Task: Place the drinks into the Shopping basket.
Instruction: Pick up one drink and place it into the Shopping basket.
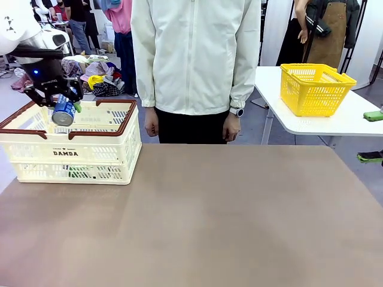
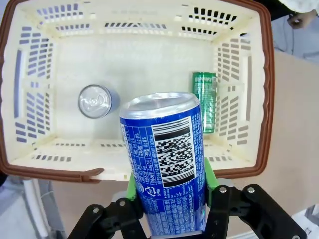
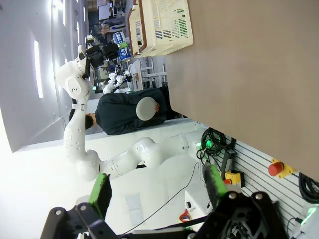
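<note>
Brown table (image 1: 227, 221) runs wide and flat from the basket (image 1: 108, 156), which sits at its far left corner. The basket is cream with a dark red-brown rim and says DAMDA on its side. I hold my left gripper (image 1: 61, 103) just above the basket's near rim, with my fingers squeezed tight on the blue can (image 2: 167, 164). The can tilts a little, its silver top pointing down into the basket. Inside the basket, a green can (image 2: 205, 101) lies on its side by one wall. Another can (image 2: 94, 101) stands up on the basket floor, and I see mostly its silver top.

Behind the basket, past the table's far edge, a person in a pale jacket (image 1: 194, 54) stands with both hands hanging down. Farther to that side, well apart from the basket, a white table (image 1: 323, 119) holds a yellow basket (image 1: 316, 88).

My right gripper (image 3: 159, 186) is far from the basket, off the table's edge. Its green-padded fingers (image 3: 101, 191) stand apart with nothing between them.
</note>
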Controlling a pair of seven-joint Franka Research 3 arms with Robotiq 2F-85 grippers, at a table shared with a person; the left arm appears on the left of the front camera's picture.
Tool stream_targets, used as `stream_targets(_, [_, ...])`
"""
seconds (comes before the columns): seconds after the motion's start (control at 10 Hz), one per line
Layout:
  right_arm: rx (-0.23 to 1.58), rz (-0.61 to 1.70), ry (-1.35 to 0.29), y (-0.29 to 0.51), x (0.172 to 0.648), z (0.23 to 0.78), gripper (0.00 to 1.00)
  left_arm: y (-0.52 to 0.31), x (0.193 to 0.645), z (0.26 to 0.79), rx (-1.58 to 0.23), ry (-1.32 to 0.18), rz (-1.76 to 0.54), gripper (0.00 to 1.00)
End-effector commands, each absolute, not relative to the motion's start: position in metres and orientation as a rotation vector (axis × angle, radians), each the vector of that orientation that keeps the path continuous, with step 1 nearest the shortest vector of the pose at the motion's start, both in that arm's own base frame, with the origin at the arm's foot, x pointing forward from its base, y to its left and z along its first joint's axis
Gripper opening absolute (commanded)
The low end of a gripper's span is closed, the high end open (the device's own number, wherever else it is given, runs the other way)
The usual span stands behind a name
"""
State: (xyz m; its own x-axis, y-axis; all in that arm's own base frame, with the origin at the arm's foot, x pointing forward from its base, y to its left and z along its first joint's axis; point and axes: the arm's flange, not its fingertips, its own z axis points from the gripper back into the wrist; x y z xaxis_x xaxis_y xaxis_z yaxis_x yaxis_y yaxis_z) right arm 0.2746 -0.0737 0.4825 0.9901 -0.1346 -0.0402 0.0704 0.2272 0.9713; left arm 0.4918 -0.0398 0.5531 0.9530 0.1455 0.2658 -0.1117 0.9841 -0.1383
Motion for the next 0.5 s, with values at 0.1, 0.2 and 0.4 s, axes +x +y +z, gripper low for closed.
stream_targets(0.1, [1.343,-0.138,-0.052,-0.074,0.275,0.487,1.0,-0.041,0.521,0.554,-0.116,-0.265,0.097,0.0])
stream_targets(0.2, [1.343,-0.138,-0.052,-0.074,0.275,0.487,1.0,-0.038,0.549,0.554,-0.103,-0.246,0.046,0.0])
stream_targets(0.4, [1.343,-0.138,-0.052,-0.074,0.275,0.487,1.0,-0.032,0.578,0.537,-0.135,-0.244,0.007,0.0])
